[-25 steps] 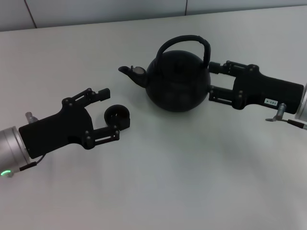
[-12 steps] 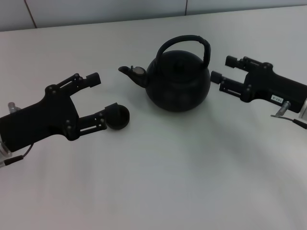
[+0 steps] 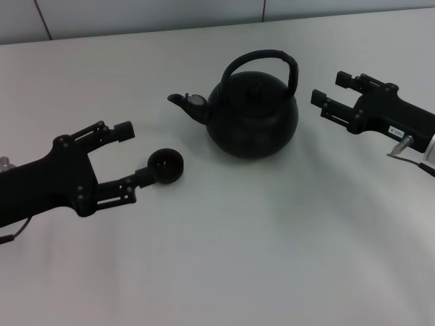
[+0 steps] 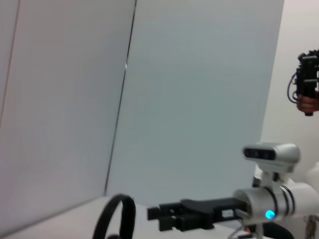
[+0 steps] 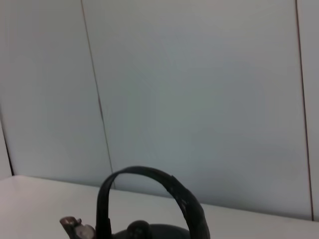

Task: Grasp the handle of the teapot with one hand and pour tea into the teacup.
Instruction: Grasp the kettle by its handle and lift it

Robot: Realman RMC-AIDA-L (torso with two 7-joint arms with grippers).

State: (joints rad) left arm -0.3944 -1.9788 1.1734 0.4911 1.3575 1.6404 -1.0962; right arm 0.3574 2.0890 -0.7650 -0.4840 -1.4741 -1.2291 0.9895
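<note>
- Pale wall panels sit behind a plain white counter (image 3: 224,272), and everything in play rests on that bare top.
- Biggest piece out there, the teapot (image 3: 253,117), stands upright mid-counter, spout aimed toward the robot's left, lid knob under the arch.
- Over it rises the handle (image 3: 265,60), its hoop running across from spout side to right side, so the cord-wrapped shoulder faces the right arm.
- That right end effector (image 3: 329,96) hovers just beside the pot's right flank, clear of it, fingers spread and pointing straight at the handle's right leg; it looks the nearer one for the grasp, needing a reach inward and a little up.
- Left end effector (image 3: 132,153) hangs higher on the other side, fingers spread wide, lower fingertip clear of the teacup.
- Smallest of all, the teacup (image 3: 166,166) sits upright below the spout, near the pot but apart from it.
- Whether tea is inside the cup, I cannot tell.
</note>
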